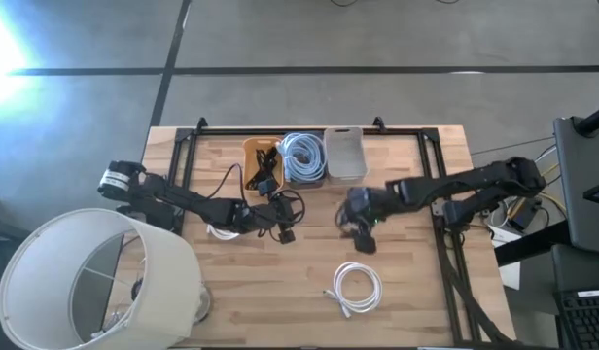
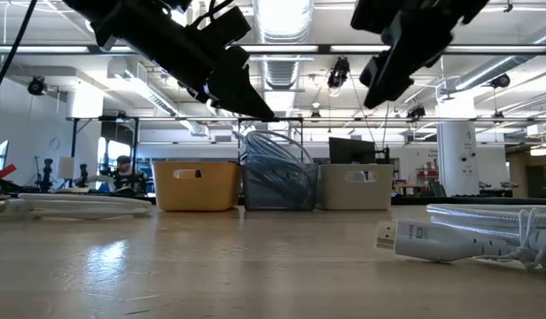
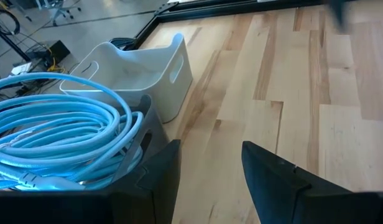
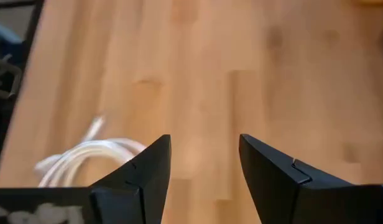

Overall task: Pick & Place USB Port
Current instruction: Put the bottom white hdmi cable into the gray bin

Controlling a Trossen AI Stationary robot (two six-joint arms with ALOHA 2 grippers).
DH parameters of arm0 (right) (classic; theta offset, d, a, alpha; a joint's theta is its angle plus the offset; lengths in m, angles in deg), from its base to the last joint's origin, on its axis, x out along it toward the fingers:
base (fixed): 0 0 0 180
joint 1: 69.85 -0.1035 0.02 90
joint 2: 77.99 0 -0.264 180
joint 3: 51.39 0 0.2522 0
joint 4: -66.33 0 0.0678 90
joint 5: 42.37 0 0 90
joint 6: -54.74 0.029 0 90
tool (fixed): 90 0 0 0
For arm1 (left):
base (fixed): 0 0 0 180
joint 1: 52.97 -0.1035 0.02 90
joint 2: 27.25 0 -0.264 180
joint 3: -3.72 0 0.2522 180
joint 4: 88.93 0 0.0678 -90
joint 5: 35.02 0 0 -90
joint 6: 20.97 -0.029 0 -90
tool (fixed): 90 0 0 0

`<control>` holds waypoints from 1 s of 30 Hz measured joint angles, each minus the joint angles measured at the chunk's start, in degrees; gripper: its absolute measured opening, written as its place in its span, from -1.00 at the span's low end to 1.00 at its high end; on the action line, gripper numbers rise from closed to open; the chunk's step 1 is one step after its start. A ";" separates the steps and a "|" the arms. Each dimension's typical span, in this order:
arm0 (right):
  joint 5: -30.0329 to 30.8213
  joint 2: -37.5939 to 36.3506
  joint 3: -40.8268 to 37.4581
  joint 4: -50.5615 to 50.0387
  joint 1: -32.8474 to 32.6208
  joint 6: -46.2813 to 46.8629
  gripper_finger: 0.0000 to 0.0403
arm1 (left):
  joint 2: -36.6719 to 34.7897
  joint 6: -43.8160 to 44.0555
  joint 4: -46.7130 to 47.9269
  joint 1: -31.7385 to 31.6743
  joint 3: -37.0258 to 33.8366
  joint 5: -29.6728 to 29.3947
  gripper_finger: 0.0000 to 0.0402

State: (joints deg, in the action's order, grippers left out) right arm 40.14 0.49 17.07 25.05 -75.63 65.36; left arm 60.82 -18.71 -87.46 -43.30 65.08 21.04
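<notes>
A lampshade (image 1: pixel 95 277) lies at the table's (image 1: pixel 406 292) left corner. The left claw (image 1: pixel 277 222) hovers just before the yellow bin (image 1: pixel 262 160), its fingers (image 3: pixel 155 177) parted and empty above bare wood, a black cable (image 1: pixel 280 209) tangled beside it. The middle bin holds a blue cable coil (image 1: pixel 303 156); the grey bin (image 1: pixel 344 153) stands right of it. A white USB cable (image 1: pixel 358 288) lies coiled near the front edge. The right claw (image 1: pixel 354 233) hangs above the table centre, part open and empty.
</notes>
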 joint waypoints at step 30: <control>6.21 19.85 -0.59 0.00 -17.36 14.96 -0.12 | 0.00 0.76 0.37 0.00 0.00 0.02 -0.13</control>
State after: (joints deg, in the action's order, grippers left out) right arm 46.35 20.34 16.47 25.06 -92.99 80.32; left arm 60.82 -17.94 -87.09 -43.30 65.08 21.06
